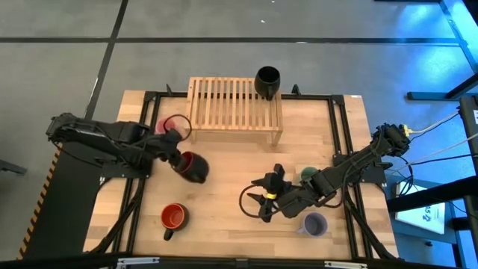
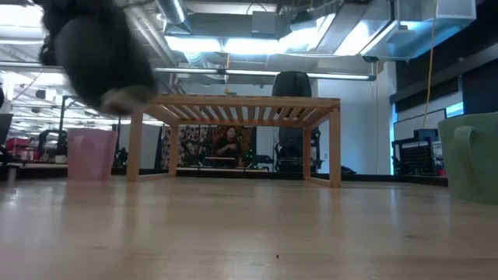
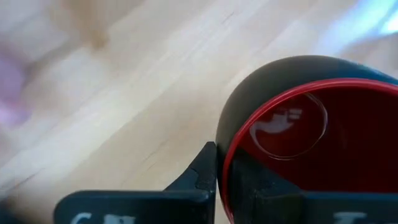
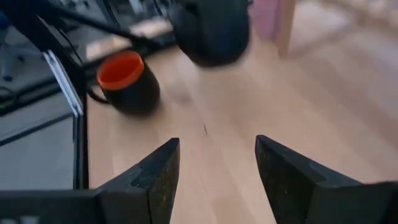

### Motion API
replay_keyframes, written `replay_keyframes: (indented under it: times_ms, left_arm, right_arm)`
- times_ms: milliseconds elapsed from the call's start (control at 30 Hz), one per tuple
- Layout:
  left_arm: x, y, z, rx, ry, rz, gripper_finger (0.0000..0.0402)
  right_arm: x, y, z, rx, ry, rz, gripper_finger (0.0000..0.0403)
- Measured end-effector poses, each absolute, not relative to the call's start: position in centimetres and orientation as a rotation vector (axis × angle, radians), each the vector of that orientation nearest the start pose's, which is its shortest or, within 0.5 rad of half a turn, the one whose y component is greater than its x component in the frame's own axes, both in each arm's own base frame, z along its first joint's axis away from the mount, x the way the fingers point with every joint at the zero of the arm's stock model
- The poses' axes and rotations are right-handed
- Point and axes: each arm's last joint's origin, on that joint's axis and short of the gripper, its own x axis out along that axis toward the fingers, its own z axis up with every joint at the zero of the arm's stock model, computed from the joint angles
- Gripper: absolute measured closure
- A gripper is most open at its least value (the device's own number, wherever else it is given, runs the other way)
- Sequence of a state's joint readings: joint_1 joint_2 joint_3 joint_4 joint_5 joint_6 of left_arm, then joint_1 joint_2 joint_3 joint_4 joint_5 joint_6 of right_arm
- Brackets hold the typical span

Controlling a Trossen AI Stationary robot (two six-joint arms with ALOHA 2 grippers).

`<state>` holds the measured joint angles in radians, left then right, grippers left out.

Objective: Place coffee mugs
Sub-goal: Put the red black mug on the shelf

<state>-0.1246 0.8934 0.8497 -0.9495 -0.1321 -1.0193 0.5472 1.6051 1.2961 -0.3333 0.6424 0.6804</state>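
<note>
Left gripper [image 1: 181, 160], left of centre in high view, fingers clamped on rim of dark red mug [image 1: 194, 167], lifted off table [image 1: 224, 202]. Right gripper [image 1: 263, 198] moving, fingers part open. Risk: rim pinch slips, mug drops short of rack [image 1: 235, 110].

My left gripper [image 1: 181, 161] clamps the dark red mug [image 1: 193, 167], lifted and tilted, left of centre. The black mug [image 1: 267, 81] stands upright on the rack's far right corner. The pink mug [image 1: 174, 127] sits left of the rack, the orange mug [image 1: 173, 217] near left, the green mug [image 1: 308, 174] and lavender mug [image 1: 314, 223] at right.
</note>
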Motion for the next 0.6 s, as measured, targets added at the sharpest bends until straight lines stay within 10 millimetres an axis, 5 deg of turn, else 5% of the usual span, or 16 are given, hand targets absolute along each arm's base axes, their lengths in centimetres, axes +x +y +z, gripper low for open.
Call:
replay_keyframes:
  times_ms: [300, 600]
  left_arm:
    - [18.1, -1.4, 29.4, -0.817, 0.618, 0.541, 0.0392]
    - [20.5, -1.3, 28.8, -0.802, 0.561, 0.559, 0.0392]
  right_arm:
    - [32.5, 15.9, 31.8, 0.037, 0.253, -0.35, 0.0206]
    - [36.1, 14.4, 30.1, -0.156, 0.335, -0.358, 0.0206]
